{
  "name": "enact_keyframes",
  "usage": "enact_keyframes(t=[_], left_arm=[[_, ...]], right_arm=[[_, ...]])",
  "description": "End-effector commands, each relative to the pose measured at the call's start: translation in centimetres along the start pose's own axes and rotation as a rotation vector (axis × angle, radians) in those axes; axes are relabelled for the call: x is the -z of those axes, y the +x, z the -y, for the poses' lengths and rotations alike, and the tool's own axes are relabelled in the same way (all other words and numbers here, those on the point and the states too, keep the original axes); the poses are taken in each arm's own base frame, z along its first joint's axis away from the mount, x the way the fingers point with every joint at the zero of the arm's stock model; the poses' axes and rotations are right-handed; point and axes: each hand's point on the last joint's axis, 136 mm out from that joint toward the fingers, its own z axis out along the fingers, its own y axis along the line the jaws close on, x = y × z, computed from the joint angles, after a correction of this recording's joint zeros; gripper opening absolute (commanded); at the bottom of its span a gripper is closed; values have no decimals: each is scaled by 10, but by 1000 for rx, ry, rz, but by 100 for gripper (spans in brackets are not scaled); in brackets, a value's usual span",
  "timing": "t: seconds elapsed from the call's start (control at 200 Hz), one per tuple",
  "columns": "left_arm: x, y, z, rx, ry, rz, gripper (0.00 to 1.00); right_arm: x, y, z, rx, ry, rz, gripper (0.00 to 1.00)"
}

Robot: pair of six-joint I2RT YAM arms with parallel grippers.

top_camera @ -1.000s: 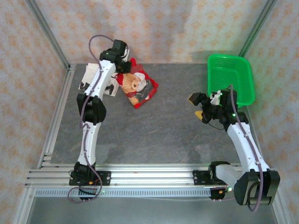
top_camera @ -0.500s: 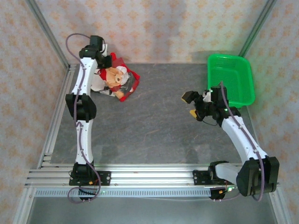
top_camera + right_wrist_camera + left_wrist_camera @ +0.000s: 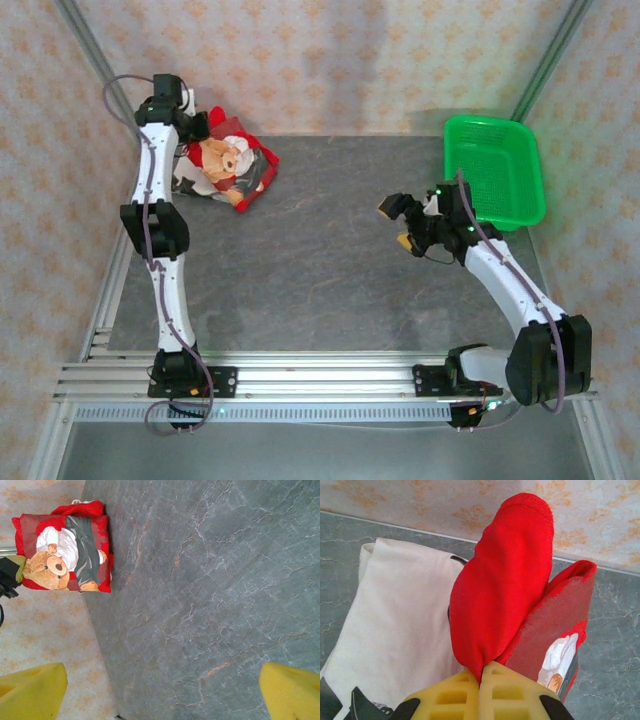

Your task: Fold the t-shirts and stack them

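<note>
- My left gripper [image 3: 481, 679] is pinched shut on a fold of the bright red cloth t-shirt with a bear print [image 3: 506, 575], at the counter's far-left corner, partly over the white cloth t-shirt with black markings [image 3: 395, 625].
- Step, I judge: stacking red on white. Next: lower and release squarely.
- Right gripper [image 3: 399, 225] is spread wide and empty, near the green plastic basket [image 3: 495, 170].
- Grey stone-look counter [image 3: 330, 270], floral-papered walls [image 3: 330, 60].

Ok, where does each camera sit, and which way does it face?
Top external: above and behind the bases, looking down on the table, basket, both arms, left gripper and right gripper.
Left wrist: on the left arm, looking along the shut left gripper at the red shirt it pinches, white shirt alongside.
Right wrist: on the right arm, looking across the table past the open right gripper at the red shirt.
Shared: all three show the red shirt.
</note>
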Motion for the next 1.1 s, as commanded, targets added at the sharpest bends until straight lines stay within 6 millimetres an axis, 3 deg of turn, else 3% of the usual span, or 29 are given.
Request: enact_keyframes(t=[0.0,0.405,0.64,0.806,0.991,1.091], left_arm=[[2,-20,-21,54,22,68,0],[-40,5,-105,230,-49,0,0],[-60,32,-150,336,-117,-56,0],[-71,55,-173,407,-170,-105,0],[-73,74,-195,485,-251,-135,49],[-62,73,-202,514,-294,-125,61]], right_arm=[[2,-12,-15,20,-22,49,98],[-20,-18,-29,48,11,-5,98],[-45,-11,-54,94,-1,-70,98],[-75,1,-77,135,-15,-130,98],[-119,15,-100,154,-39,-190,98],[-141,20,-112,158,-50,-204,98]])
